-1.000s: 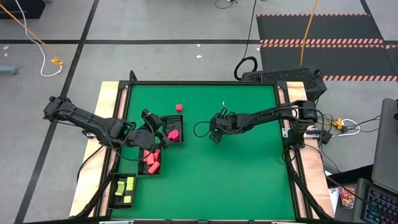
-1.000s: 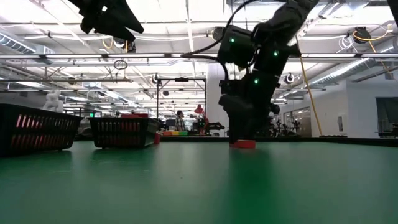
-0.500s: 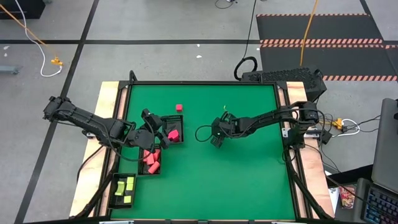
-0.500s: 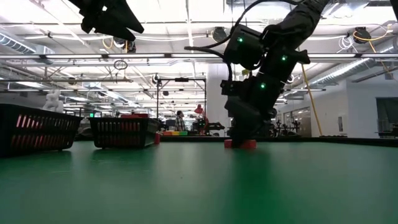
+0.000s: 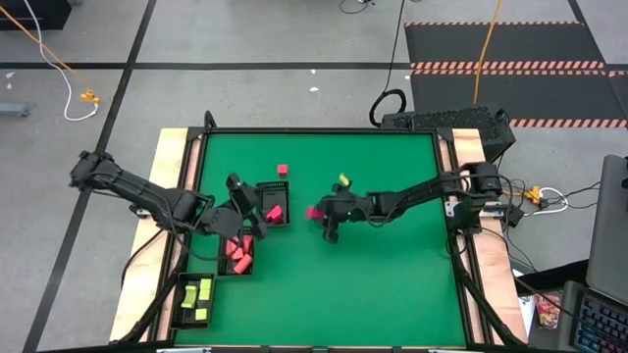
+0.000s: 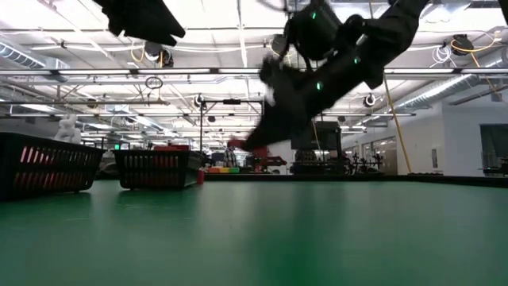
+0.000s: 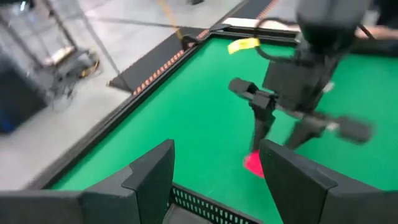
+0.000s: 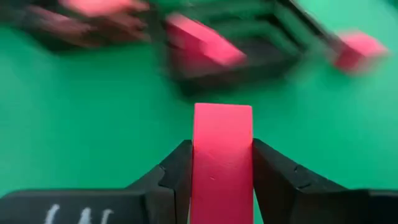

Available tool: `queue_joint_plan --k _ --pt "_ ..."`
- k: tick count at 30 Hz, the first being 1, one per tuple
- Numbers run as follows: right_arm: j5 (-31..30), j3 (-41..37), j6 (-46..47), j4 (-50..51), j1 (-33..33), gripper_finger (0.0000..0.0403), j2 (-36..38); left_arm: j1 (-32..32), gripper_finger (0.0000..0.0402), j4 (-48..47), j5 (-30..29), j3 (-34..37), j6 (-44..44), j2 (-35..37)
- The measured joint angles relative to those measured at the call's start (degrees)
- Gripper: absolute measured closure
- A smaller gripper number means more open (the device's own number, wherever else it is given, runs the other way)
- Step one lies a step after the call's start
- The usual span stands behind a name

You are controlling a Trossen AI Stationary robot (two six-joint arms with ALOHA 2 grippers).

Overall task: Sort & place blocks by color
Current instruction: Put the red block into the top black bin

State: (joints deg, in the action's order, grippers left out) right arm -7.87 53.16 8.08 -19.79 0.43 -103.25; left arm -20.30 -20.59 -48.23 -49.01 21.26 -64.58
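Magenta-red block (image 8: 222,163) sits clamped between the right hand's (image 5: 316,213) fingers, lifted off the green tabletop (image 5: 392,284) near frame centre. The left hand (image 5: 240,188), fingers apart, hovers over the left-of-centre tray (image 5: 283,222) holding red blocks.

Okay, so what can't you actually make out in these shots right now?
- Low view: the right gripper is motion-smeared, so its red block is only a sliver.
- Right wrist view: the tray ahead and a loose block are blurred.
- High view: the left gripper covers part of the pink tray, so its blocks can't be counted.
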Motion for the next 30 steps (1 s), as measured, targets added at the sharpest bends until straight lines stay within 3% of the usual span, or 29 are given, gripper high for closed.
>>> queue_joint_plan --k 6,10,17,23,30 --pt "10.3 -0.1 -2.2 -8.9 2.3 0.0285 0.4 -3.9 0.0165 8.4 0.2 0.0 -15.0 -4.7" --pt "17.8 -0.1 1.2 -10.6 2.4 0.0285 0.4 -5.9 0.0165 16.4 0.3 0.0 -26.7 -9.0" --pt "28.9 -0.1 8.0 -14.5 2.2 0.0285 0.5 -8.2 0.0165 20.9 0.8 0.0 -45.9 -15.9" --pt "30.7 0.0 9.2 -15.1 2.2 0.0285 0.5 -8.3 0.0165 24.6 6.9 0.0 -53.2 -19.8" --pt "32.4 0.0 9.2 -15.7 2.2 0.0285 0.6 -8.3 0.0165 27.9 15.8 0.0 -55.9 -20.6"
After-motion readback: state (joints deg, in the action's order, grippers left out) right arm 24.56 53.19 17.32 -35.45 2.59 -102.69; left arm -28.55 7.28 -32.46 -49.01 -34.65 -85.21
